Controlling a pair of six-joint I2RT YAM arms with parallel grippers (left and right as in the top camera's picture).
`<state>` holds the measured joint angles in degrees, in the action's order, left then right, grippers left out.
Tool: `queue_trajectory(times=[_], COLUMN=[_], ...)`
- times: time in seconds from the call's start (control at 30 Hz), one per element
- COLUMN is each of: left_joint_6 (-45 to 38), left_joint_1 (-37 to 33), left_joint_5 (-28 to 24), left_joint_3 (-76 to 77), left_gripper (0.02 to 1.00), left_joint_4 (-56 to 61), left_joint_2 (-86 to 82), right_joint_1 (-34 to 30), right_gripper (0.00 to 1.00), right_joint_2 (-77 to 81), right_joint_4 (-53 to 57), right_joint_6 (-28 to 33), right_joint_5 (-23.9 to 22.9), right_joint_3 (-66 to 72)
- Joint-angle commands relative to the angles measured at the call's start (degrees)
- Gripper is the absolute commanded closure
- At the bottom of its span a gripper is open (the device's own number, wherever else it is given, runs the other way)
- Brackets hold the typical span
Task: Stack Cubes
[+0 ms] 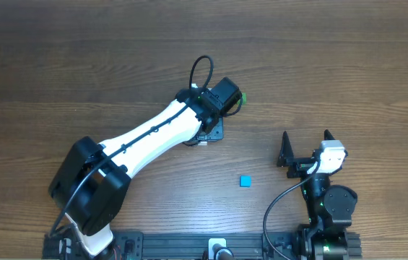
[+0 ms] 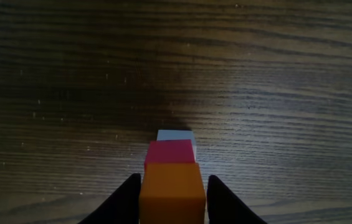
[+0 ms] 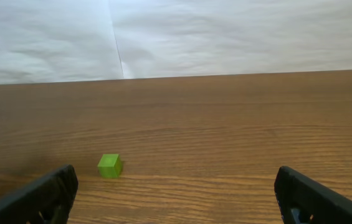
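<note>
Cubes, where does each one sit? (ops)

Small orange cube (image 2: 172, 193) is on top. Red cube (image 2: 171, 151) is directly under it, and an edge of a pale white cube (image 2: 177, 134) peeks out below the red. In the left wrist view they read as one column on the dark wood-grain table (image 1: 81, 58). (rig)

Left gripper? (ops)

Left gripper (image 2: 173, 177) is opening around the orange cube, one black finger to each side. In the top view it's up past the table's middle, with the arm stretched out diagonally from its base. (rig)

Loose cubes? (ops)

Two. Small green cube (image 3: 109, 165) lies flat on the table by itself; in the top view it's just beside the left gripper, partly hidden by it. Small blue cube (image 1: 245, 180) lies alone on the table between the two arms, well apart from the stack and closer to the right arm. (rig)

Right gripper? (ops)

Right gripper (image 1: 305, 134) has its fingers spread wide with nothing between them. It's raised and close to its own base, pointing up the table, with the green cube ahead of it. Not touching any cube. (rig)
</note>
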<state>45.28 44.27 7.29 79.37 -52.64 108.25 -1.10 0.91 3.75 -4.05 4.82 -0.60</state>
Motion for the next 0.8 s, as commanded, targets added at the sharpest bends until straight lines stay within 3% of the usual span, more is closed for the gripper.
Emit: queue_trajectory(times=[0.03, 0.27, 0.63, 0.8], left_joint_6=[0.6, 0.6, -5.4, -12.2], left_joint_1=[-0.3, -0.7, -10.5, -19.7], left_joint_5=[-0.2, 0.9, 4.6, 2.7], left_joint_3=[-0.5, -0.5, -0.5, -4.4], left_gripper=[0.579, 0.031, 0.020, 0.020], left_joint_4=[0.2, 1.1, 6.8, 14.4], left_joint_2=[0.3, -1.0, -23.3, -39.7], right_joint_1=[-0.3, -0.3, -0.3, -0.3], right_gripper=[0.007, 0.007, 0.009, 0.007], right_joint_2=[-0.5, -0.5, -0.5, -0.5], right_joint_4=[0.1, 0.2, 0.2, 0.2], right_joint_6=[0.3, 0.3, 0.3, 0.3], right_joint_5=[-0.2, -0.2, -0.2, -0.2], right_joint_3=[0.3, 0.3, 0.3, 0.3])
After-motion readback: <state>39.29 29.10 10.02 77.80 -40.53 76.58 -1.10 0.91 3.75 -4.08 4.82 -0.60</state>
